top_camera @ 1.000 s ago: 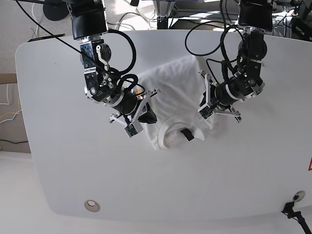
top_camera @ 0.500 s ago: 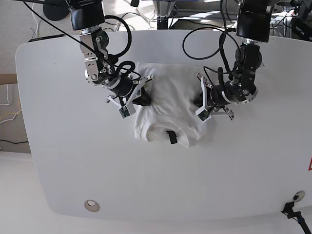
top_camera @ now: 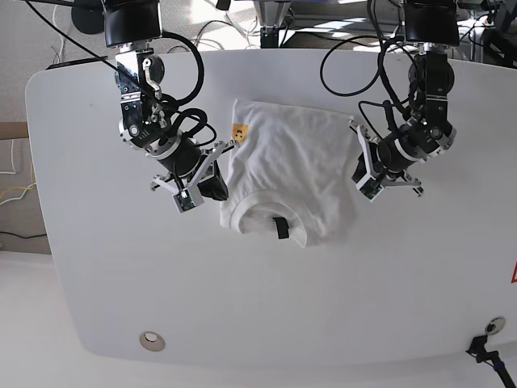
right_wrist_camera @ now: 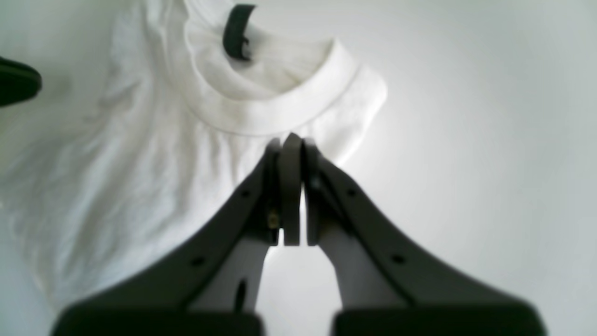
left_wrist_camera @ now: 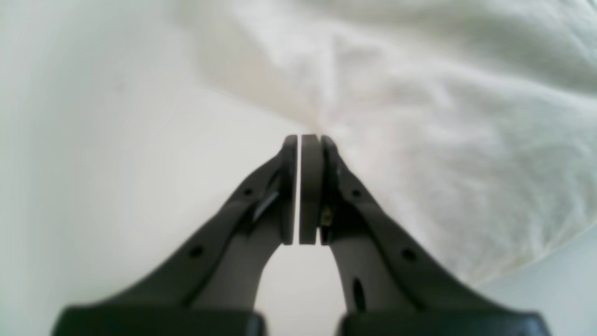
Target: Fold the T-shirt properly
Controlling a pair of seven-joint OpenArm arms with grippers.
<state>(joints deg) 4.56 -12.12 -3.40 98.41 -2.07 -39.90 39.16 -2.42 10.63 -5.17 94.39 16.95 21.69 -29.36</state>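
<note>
Placement first: we find the T-shirt (top_camera: 284, 171) lying as a folded white bundle near the middle of the table (top_camera: 105, 267), collar (top_camera: 266, 229) and black neck tag (top_camera: 280, 228) toward the near edge, its long axis running from far edge to near edge. We note the right gripper (top_camera: 212, 184) just beside one side edge and the left gripper (top_camera: 361, 178) just beside the opposite one, so the garment lies between them; neither is clearly nearer. Both wrist views show each gripper's jaws pressed together with no cloth between them. Count: one T-shirt, one neck tag, two grippers, one table. We judge any further fold would start from these side edges.
</note>
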